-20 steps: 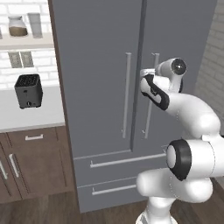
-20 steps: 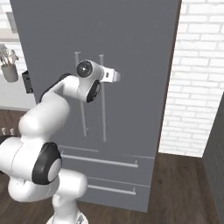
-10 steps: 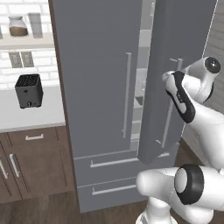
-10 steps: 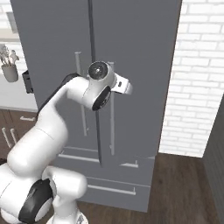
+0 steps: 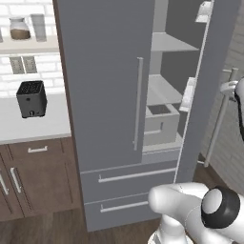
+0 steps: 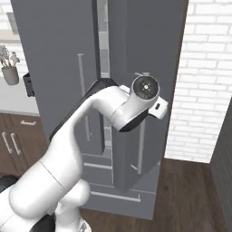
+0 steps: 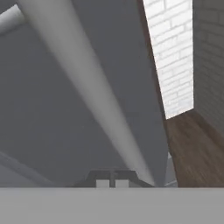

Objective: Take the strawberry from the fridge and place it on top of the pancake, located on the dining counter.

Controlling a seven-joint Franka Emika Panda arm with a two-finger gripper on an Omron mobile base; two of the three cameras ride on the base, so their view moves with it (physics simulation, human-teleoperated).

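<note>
The tall grey fridge (image 5: 105,95) stands with its right door (image 5: 209,95) swung partly open and its left door closed. Pale grey shelves (image 5: 167,43) and a grey bin (image 5: 159,121) show inside. No strawberry can be made out on them; the pancake and the dining counter are out of view. My hand (image 5: 229,87) sits at the open door's long silver handle (image 5: 217,124). In the hand view my gripper (image 7: 109,183) is shut, its fingertips together, with the handle bar (image 7: 87,87) running past just to their right. My white wrist (image 6: 145,90) hangs in front of the door (image 6: 149,54).
A black toaster (image 5: 31,97) stands on the white counter (image 5: 28,124) left of the fridge, above brown cabinets (image 5: 33,176). Jars (image 5: 19,28) sit on a wall shelf. A white brick wall (image 6: 204,81) and wooden floor (image 6: 190,190) lie right of the fridge.
The fridge's right door has swung from closed to well open, and my arm has moved right and back with its handle. The fridge's interior now shows.
</note>
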